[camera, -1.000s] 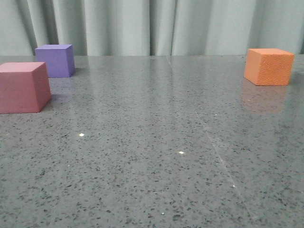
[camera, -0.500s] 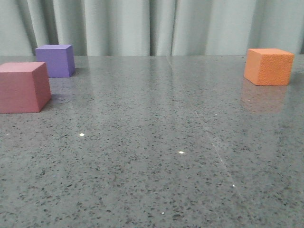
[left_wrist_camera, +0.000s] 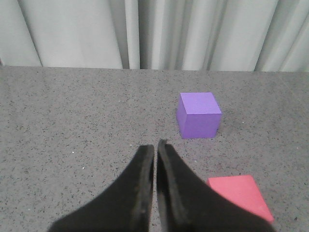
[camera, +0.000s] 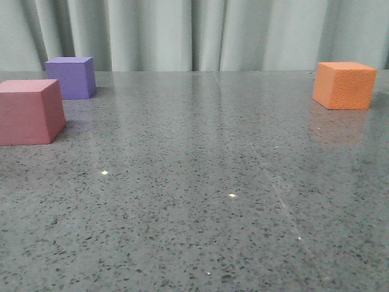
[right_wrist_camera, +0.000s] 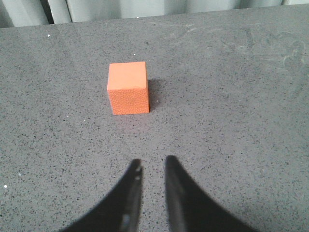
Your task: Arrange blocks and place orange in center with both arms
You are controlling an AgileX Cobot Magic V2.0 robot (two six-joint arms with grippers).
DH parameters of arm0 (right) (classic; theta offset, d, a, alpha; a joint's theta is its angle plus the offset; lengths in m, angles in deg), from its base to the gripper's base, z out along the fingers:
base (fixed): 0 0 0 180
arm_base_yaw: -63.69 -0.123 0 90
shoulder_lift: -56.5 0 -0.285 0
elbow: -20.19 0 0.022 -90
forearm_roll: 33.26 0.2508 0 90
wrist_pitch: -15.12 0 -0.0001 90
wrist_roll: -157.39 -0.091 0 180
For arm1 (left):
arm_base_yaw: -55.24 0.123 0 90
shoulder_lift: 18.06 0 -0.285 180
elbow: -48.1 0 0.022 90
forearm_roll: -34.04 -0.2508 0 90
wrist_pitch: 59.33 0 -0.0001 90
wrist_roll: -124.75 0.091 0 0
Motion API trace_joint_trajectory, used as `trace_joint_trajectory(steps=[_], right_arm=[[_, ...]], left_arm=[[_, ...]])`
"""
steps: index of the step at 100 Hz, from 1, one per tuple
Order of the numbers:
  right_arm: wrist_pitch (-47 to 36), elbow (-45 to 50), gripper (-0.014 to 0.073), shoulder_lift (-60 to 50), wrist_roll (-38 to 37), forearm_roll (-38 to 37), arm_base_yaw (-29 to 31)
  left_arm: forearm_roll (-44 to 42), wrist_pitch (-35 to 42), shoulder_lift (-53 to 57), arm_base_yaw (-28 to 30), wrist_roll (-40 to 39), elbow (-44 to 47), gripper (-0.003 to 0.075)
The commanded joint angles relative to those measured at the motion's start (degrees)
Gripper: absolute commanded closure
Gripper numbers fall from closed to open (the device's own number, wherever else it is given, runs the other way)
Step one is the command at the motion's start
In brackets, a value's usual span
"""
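Note:
In the front view the pink-red block (camera: 30, 112) sits at the near left, with the purple block (camera: 72, 77) just behind it. The orange block (camera: 343, 85) stands alone at the far right. Neither gripper shows in that view. In the left wrist view my left gripper (left_wrist_camera: 155, 145) is shut with nothing in it, short of the purple block (left_wrist_camera: 198, 115) and beside the pink-red block (left_wrist_camera: 239, 193). In the right wrist view my right gripper (right_wrist_camera: 153, 162) is open by a narrow gap and holds nothing, well short of the orange block (right_wrist_camera: 128, 88).
All three blocks rest on a dark grey speckled table (camera: 194, 201). A pale grey-green curtain (camera: 194, 33) hangs behind its far edge.

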Motion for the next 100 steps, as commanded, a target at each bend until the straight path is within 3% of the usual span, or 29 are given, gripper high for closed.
trace_joint_trajectory(steps=[1, 15, 23, 28, 42, 70, 100], right_arm=[[-3.9, -2.1, 0.0219, 0.4, 0.5, -0.1, 0.4], [-3.9, -2.1, 0.0035, 0.4, 0.5, -0.1, 0.4], [-3.8, -2.1, -0.0004, 0.4, 0.5, -0.1, 0.4], [-3.5, -2.1, 0.0, 0.4, 0.5, -0.1, 0.4], [-3.5, -2.1, 0.0, 0.4, 0.5, 0.5, 0.4], [-4.8, -2.6, 0.0, 0.6, 0.5, 1.6, 0.4], [4.2, -15.3, 0.0001, 15.6, 0.5, 4.3, 0.3]], left_arm=[[1.3, 3.7, -0.5, -0.2, 0.0, -2.2, 0.0552], [1.5, 4.3, -0.5, -0.2, 0.0, -2.2, 0.0246], [1.7, 4.3, -0.5, -0.2, 0.0, -2.2, 0.0069], [2.0, 4.3, -0.5, -0.2, 0.0, -2.2, 0.0002], [2.6, 4.4, -0.5, -0.2, 0.0, -2.2, 0.0041], [2.8, 4.9, -0.5, -0.2, 0.0, -2.2, 0.0041], [2.9, 6.3, -0.5, -0.2, 0.0, -2.2, 0.0041]])
